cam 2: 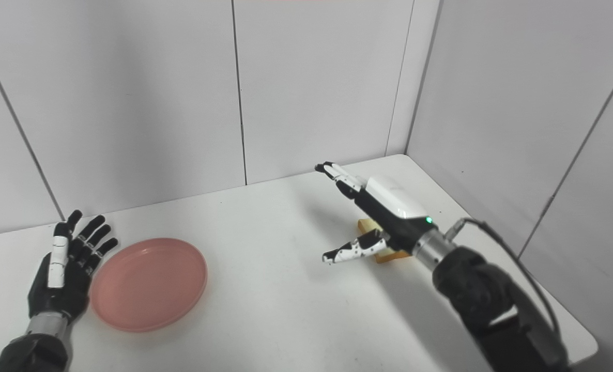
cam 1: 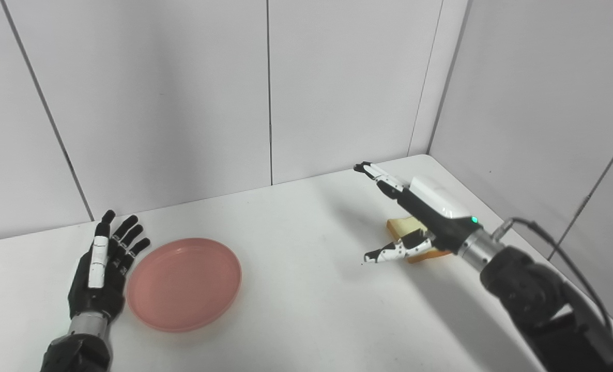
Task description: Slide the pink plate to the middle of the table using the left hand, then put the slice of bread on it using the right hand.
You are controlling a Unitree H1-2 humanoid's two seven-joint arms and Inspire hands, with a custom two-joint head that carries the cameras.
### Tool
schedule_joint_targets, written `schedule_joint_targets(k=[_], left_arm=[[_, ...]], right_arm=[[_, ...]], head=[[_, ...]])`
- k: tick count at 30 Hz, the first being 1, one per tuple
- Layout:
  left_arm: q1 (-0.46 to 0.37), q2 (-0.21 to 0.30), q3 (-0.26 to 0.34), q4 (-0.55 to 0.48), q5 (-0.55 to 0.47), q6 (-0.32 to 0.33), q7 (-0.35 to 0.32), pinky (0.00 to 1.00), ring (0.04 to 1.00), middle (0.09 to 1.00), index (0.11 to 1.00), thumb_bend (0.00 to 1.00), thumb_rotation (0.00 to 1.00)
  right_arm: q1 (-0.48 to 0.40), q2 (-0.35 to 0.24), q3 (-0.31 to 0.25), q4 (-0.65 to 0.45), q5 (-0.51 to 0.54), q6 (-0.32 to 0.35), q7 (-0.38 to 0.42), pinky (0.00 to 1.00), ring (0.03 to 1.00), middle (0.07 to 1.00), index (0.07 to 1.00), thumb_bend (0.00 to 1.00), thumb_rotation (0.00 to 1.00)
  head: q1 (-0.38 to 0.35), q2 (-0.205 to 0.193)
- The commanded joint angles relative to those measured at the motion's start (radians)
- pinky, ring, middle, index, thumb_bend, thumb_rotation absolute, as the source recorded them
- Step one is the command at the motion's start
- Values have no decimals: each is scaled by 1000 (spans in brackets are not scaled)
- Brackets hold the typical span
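No text, label, brand, number or sign can be read anywhere in either view, on the table, the walls or the robot.

Probably lab: bare panelled walls (cam 1: 337,77), white table (cam 1: 296,320).

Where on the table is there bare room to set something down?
The widest bare stretch lies between the pink plate and the right hand, running back to the wall. The near edge in front of both is bare too. It is crowded at the right, where that hand hangs over the slice of bread, and beside the left hand.
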Motion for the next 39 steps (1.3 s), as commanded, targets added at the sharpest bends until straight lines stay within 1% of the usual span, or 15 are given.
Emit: schedule_joint_targets(k=[1, 3, 5, 7, 10, 13, 17, 19, 21, 23, 28, 30, 32, 36, 39], left_arm=[[36, -7, 1, 23, 4, 6, 4, 783, 870, 840, 949, 952, 719], [37, -4, 4, 21, 2, 9, 2, 787, 869, 842, 949, 966, 710], [38, -1, 5, 20, 4, 9, 1, 787, 869, 841, 948, 968, 708], [39, 1, 6, 19, 5, 9, -1, 791, 872, 841, 951, 965, 708], [40, 2, 3, 18, 10, 8, 0, 795, 872, 837, 953, 973, 714], [40, 0, 4, 18, 11, 10, 1, 785, 868, 833, 949, 965, 711], [45, -1, 1, 8, 15, 14, 2, 789, 866, 832, 952, 970, 707], [51, -5, 1, -5, 12, 20, -1, 797, 870, 833, 954, 974, 697], [57, -7, 0, -18, 11, 27, -2, 798, 870, 835, 956, 971, 697], [60, -8, 2, -26, 8, 37, -2, 800, 868, 839, 958, 961, 693], [61, -7, 4, -25, 9, 37, 0, 796, 869, 835, 957, 950, 690], [61, -8, 4, -26, 9, 36, 1, 794, 868, 832, 956, 960, 687], [65, -8, 2, -34, 11, 38, 4, 786, 866, 830, 957, 969, 686], [66, -4, -1, -35, 13, 38, -2, 782, 867, 832, 961, 982, 677], [66, -1, 0, -37, 13, 39, -2, 779, 861, 827, 953, 981, 668]], right_arm=[[-52, -60, 9, -16, -25, 34, 38, 880, 983, 997, 953, 1000, 324], [-90, -104, 39, 9, -64, 39, 76, 894, 978, 987, 936, 1000, 328], [-135, -143, 77, 38, -120, 51, 115, 931, 988, 987, 934, 1000, 318], [-162, -162, 98, 61, -147, 44, 131, 968, 987, 982, 929, 1000, 310], [-210, -191, 131, 100, -186, 46, 171, 996, 993, 978, 927, 1000, 295], [-248, -217, 162, 126, -207, 57, 228, 1000, 980, 962, 921, 1000, 311], [-308, -252, 213, 160, -215, 85, 347, 1000, 960, 943, 905, 1000, 333], [-339, -259, 233, 197, -218, 97, 391, 975, 947, 941, 905, 1000, 337], [-366, -262, 255, 228, -244, 108, 422, 931, 938, 947, 906, 1000, 349], [-386, -263, 273, 258, -265, 113, 439, 891, 938, 955, 902, 1000, 339], [-419, -259, 310, 324, -309, 125, 464, 847, 955, 964, 878, 1000, 285], [-421, -260, 323, 353, -314, 97, 460, 833, 958, 954, 876, 1000, 292], [-421, -261, 336, 368, -323, 90, 465, 810, 966, 952, 881, 1000, 299], [-405, -264, 342, 382, -319, 60, 447, 772, 957, 950, 896, 1000, 311], [-388, -261, 340, 397, -323, 59, 426, 792, 940, 957, 897, 1000, 291]], head=[[1, 1], [0, 2], [0, 3], [0, 4], [1, 6], [1, 6], [5, 12], [8, 17], [7, 18], [7, 19], [11, 21], [12, 22], [14, 23], [13, 26], [11, 27]])
